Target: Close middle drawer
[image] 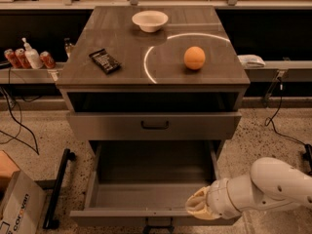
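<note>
The middle drawer (146,217) is pulled far out of the grey cabinet, and its deep empty box faces up. Its flat front is at the bottom of the view, with a small dark handle (158,224) at its centre. My gripper (197,204) is at the right end of that front, at the drawer's top edge, with the white arm (273,186) behind it to the right. The uppermost drawer (155,126) sits slightly out above it. The lowest drawer is hidden under the open one.
On the cabinet top lie a white bowl (150,20), an orange (194,58) and a dark packet (105,61). A cardboard box (17,206) and a black bar (57,189) are on the floor at the left. Cans and a bottle (27,57) stand on the left shelf.
</note>
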